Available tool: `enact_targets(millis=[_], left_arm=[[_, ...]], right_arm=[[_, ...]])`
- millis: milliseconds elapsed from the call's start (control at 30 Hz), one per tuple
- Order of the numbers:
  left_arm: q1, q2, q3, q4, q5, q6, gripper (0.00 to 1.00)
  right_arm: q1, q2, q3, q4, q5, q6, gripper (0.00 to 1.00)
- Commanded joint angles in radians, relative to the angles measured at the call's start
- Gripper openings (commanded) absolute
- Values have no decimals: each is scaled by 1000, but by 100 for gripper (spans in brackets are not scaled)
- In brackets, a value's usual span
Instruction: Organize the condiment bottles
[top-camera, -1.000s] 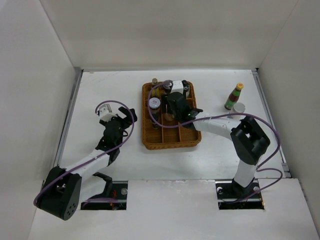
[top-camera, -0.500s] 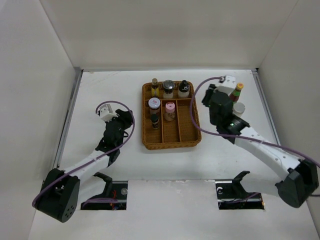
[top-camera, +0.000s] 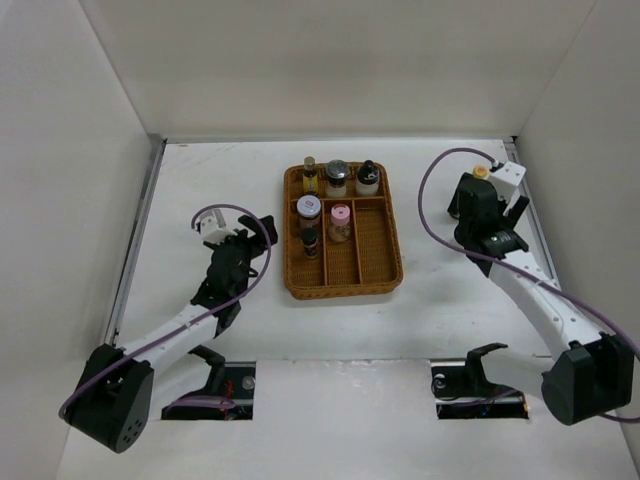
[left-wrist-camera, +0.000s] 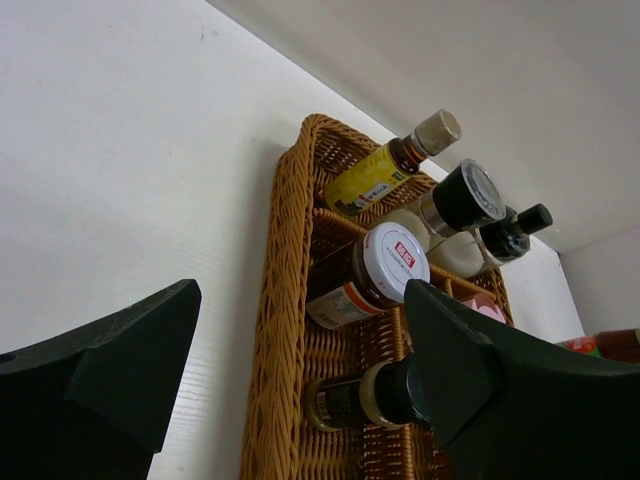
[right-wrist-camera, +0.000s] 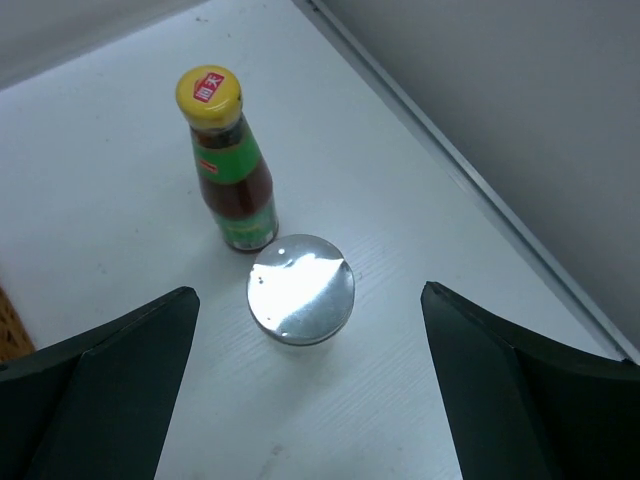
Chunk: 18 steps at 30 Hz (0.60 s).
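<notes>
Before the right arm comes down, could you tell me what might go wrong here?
The right gripper hangs open over the silver-lidded shaker, with the sauce bottle standing close beside it; a finger could tip that tall bottle. The table edge is not far off, so a nudged shaker might slide against it.

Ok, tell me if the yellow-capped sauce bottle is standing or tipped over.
Standing: the yellow-capped sauce bottle rests on its base, cap up, beside the silver-lidded shaker.

Brown wicker tray (top-camera: 375, 250) on white table (top-camera: 220, 180)
</notes>
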Motion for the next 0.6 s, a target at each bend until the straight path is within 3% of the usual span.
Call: enact_targets(millis=[0,333,567], left_arm=[[-11,-14,-11,50,-16,-3,83],[-20,3,-10,60,-14,-3,83],[-23,21,-8,72,-8,-2,83]], right_arm=[[-43,36,9,-27,-85,31,100],[-122,197,8,77,-255,76,100],[-144,251,14,125,-241,73,95]])
